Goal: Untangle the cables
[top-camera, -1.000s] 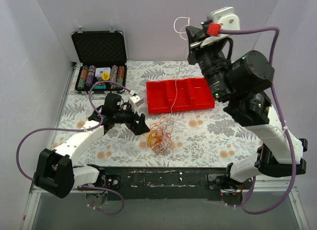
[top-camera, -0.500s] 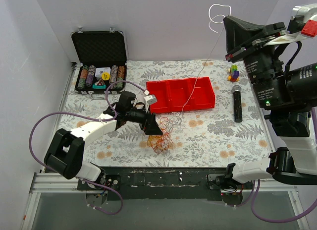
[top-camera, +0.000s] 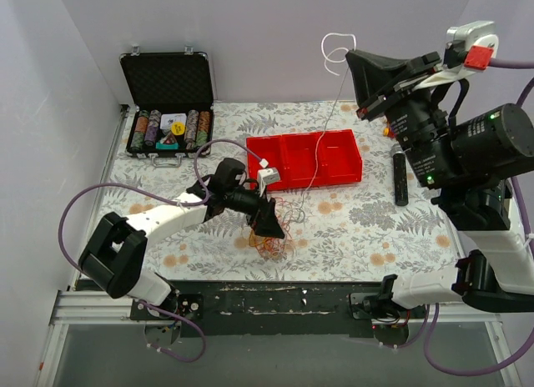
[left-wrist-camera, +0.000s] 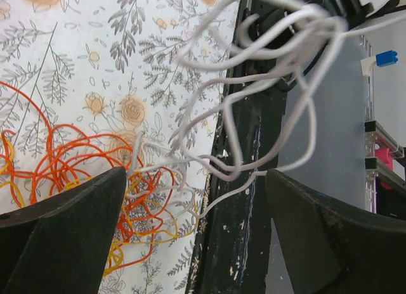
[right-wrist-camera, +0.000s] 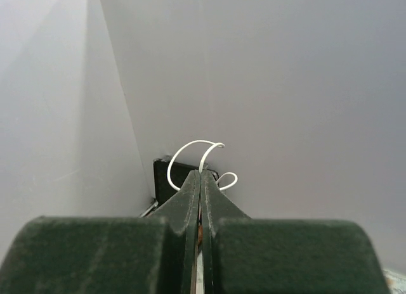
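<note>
Most cables (top-camera: 269, 243) near front edge of table (top-camera: 359, 233)

Left arm (top-camera: 163, 218): white shell links are alternating with black joint housings, and a thick purple cable (top-camera: 70, 208) is looping off it. Right arm (top-camera: 476, 149): bulky black motor drums are glowing with small green lights (top-camera: 491, 116), and the lower links are wearing white covers. A red tab (top-camera: 476, 57) is showing on the white wrist mount. Left gripper (top-camera: 269, 226) and right gripper (right-wrist-camera: 200, 175): fingers (left-wrist-camera: 60, 237) are reading dark, matte and wedge-shaped, tapering to thin edges.
</note>
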Tool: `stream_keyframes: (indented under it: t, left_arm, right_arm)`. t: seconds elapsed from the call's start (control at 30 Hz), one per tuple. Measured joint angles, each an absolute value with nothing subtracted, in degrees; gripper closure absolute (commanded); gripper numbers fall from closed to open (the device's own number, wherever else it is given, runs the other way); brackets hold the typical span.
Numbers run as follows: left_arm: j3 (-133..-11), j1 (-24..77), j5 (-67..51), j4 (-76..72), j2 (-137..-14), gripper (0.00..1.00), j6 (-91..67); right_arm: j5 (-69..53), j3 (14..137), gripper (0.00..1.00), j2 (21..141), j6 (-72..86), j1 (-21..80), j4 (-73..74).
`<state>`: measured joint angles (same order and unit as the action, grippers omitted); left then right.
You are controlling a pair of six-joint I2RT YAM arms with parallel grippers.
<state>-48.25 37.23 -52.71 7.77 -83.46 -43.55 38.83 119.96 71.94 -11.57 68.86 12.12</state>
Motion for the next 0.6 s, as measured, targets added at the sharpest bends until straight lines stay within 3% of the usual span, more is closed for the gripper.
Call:
stream_keyframes:
  t: [0.03,0.07,0.1,0.13,0.2,0.4,0.5,0.6]
  left_arm:
    - [-48.8,37.2,-52.8,7.7,-83.6,0.28,-43.7]
    - [-49.4,37.2,-53.2,7.5,-83.8,0.5,-44.1]
    - [-49.9,37.1,-53.5,7.2,-84.0,0.83,-44.5]
    - [-50.2,37.1,-53.8,7.0,-84.3,0.99,-44.9]
    - [-50.4,37.1,-54.6,6.3,-84.8,1.0,-45.0]
    - [-50.4,37.1,-54.4,6.4,-85.1,0.73,-44.7]
    - [-50.4,37.1,-54.4,6.5,-85.1,0.37,-44.7]
    - [-50.3,37.2,-53.6,6.9,-85.1,0.36,-44.4]
  right_arm:
    - [38.9,118.2,0.99,71.1,-10.7,68.9,12.2]
    - [38.8,116.3,0.99,70.3,-9.9,68.8,12.2]
    - [38.8,114.5,0.99,69.8,-9.0,68.9,12.3]
    - [38.8,113.0,0.99,69.3,-8.1,68.9,12.5]
    - [38.8,110.8,0.99,69.3,-6.4,68.9,13.1]
    - [37.7,107.8,0.99,71.2,-3.0,68.9,15.7]
    - [36.8,107.7,0.99,71.9,-1.8,68.9,16.7]
    - [36.1,107.7,0.99,71.9,-1.0,68.9,16.6]
